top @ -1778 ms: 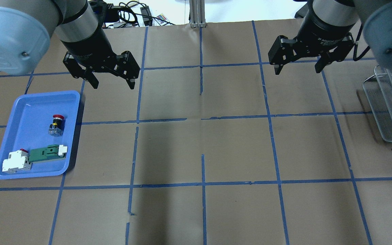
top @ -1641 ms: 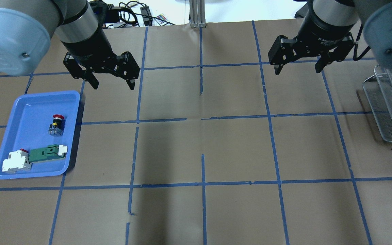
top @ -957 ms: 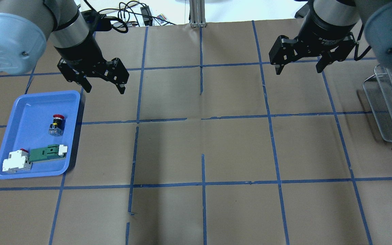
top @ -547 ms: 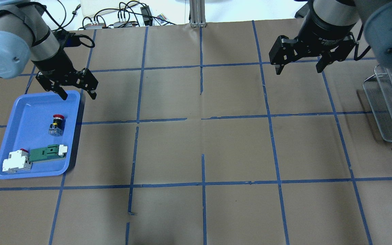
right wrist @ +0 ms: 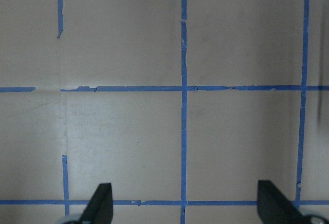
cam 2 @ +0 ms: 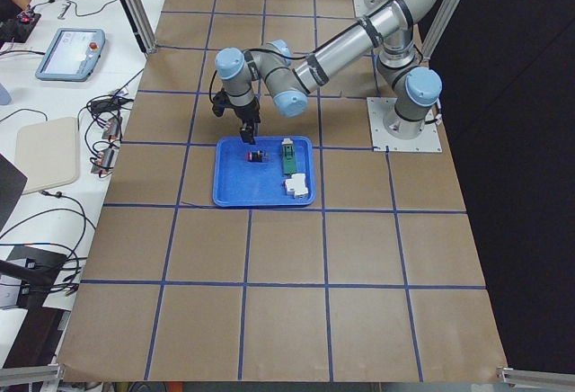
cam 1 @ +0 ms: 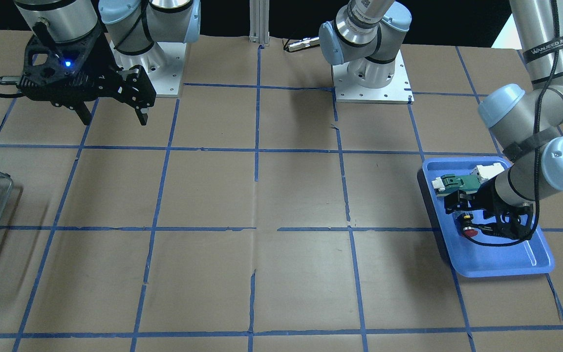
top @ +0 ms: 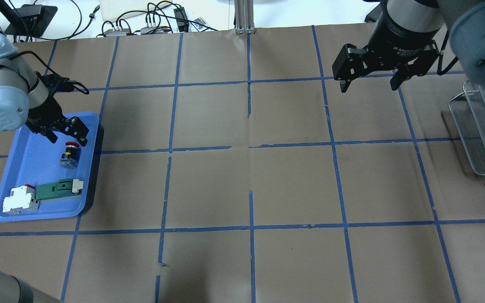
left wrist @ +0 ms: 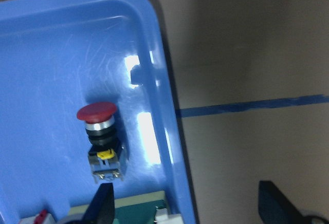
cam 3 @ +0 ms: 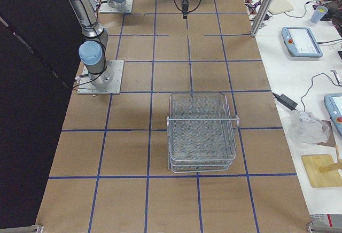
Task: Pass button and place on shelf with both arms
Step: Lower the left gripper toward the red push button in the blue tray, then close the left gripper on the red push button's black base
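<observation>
At the table's [top: 293,181] 9 o'clock, in a blue plastic tray [top: 27,168], the red-capped black push button [top: 69,154] lies sideways below my left tool [top: 67,139], wide open, empty; right tool [top: 369,86] likewise. Risk, I judge: off-centre descent striking button or tray wall.

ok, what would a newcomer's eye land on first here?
The left gripper, open and low over the blue tray at the robot's left end of the table, right next to the red-capped button. Across the table, the right gripper hangs open above the taped paper, with the wire shelf beyond it.
</observation>
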`<control>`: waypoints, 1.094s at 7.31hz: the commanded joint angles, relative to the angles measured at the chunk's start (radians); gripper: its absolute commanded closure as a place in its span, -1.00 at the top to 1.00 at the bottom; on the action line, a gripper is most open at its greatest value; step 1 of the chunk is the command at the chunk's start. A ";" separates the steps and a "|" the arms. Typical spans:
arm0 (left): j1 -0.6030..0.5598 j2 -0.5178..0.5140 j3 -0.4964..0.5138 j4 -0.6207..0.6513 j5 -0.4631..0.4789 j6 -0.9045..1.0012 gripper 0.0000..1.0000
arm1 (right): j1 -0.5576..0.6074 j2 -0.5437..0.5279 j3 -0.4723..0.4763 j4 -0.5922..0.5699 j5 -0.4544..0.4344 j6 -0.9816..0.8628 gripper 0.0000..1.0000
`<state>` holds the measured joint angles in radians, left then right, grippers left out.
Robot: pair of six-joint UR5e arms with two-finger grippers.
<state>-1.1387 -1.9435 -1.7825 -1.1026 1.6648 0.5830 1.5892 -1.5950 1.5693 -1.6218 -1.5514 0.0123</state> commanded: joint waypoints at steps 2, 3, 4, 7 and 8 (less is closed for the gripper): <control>0.059 -0.057 -0.075 0.130 -0.004 0.054 0.88 | 0.000 0.000 0.000 -0.004 0.007 0.000 1.00; 0.063 -0.061 -0.078 0.127 -0.008 0.055 0.68 | 0.000 0.000 0.000 -0.004 0.007 0.000 1.00; 0.063 -0.060 -0.093 0.121 -0.028 0.057 0.43 | 0.000 0.000 0.000 -0.004 0.007 0.000 1.00; 0.065 -0.037 -0.124 0.119 -0.022 0.099 -0.25 | 0.000 0.001 0.000 -0.003 0.004 0.000 1.00; 0.063 -0.034 -0.120 0.119 -0.020 0.130 -0.82 | 0.000 0.001 0.000 -0.001 -0.004 0.000 1.00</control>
<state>-1.0742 -1.9841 -1.9018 -0.9827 1.6422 0.6788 1.5892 -1.5944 1.5693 -1.6239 -1.5489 0.0123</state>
